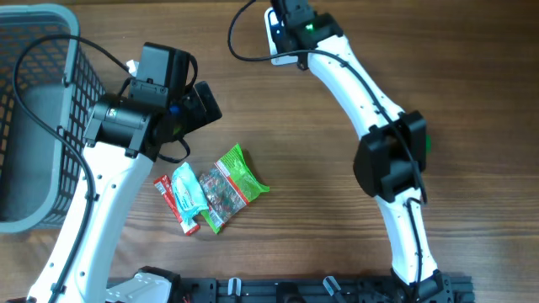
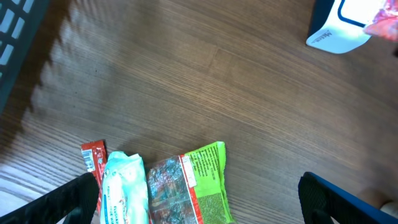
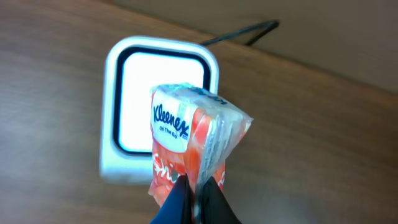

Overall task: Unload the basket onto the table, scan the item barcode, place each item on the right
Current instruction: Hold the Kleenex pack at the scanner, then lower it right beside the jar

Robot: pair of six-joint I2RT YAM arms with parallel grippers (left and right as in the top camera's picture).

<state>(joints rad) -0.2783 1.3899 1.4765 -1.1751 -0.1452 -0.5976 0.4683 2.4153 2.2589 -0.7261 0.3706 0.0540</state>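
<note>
My right gripper (image 3: 198, 186) is shut on the bottom edge of an orange and white Kleenex tissue pack (image 3: 186, 134). It holds the pack upright just above the white scanner (image 3: 140, 87), whose window glows. In the overhead view the right gripper (image 1: 286, 27) hangs over the scanner (image 1: 276, 34) at the far edge of the table. The left wrist view catches the scanner (image 2: 336, 28) with the pack (image 2: 382, 23) at the top right. My left gripper (image 2: 199, 208) stands wide open, with nothing gripped, above the snack packets.
Three packets lie side by side on the wooden table: a green one (image 1: 240, 177), a teal one (image 1: 189, 189) and a red one (image 1: 173, 206). A grey basket (image 1: 59, 126) stands at the left edge. A black cable (image 1: 244, 42) runs by the scanner.
</note>
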